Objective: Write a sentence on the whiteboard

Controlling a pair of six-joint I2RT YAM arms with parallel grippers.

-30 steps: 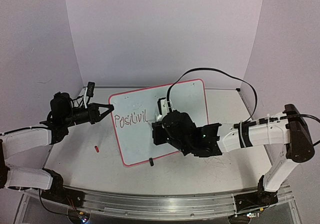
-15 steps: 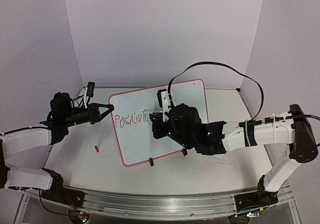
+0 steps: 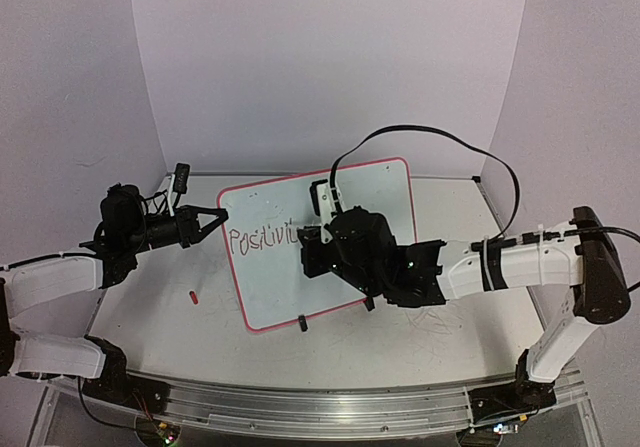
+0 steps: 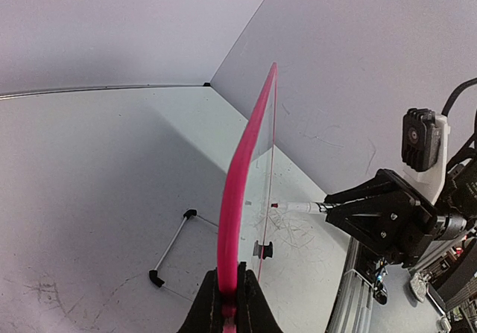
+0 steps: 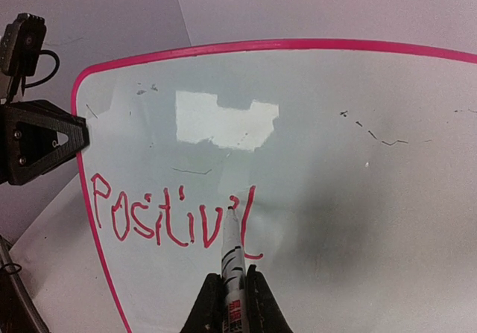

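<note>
The whiteboard (image 3: 375,199) sits mid-table (image 3: 150,322) with its long axis running left to right, its left end towards the left arm and its right end angled a little farther back. Its writing face is turned to the right wrist camera. A thin pink-red rim runs round its rounded corners, and two black clip feet (image 3: 302,323) sit on its near edge. The sentence (image 5: 149,221) runs along that long axis in one line of red-pink marker, starting just beside the left rim at about mid-height. It reads "Positiv", then a short mark partly hidden by the pen, then a tall stroke curling at its foot, so roughly "Positivil". The right half of the board is bare apart from a few faint grey smudges. The right gripper (image 5: 232,277) has its fingers closed tight on a white marker (image 5: 231,247), which points up and away from the wrist. Its tip touches the board at the end of the lettering, between the "v" and the tall stroke. The barrel carries black and red print too small to read. The left gripper (image 4: 226,281) is clamped shut on the board's left rim, which the left wrist view shows edge-on as a pink band curving away. A small red piece (image 3: 193,294) lies on the table left of the board.
</note>
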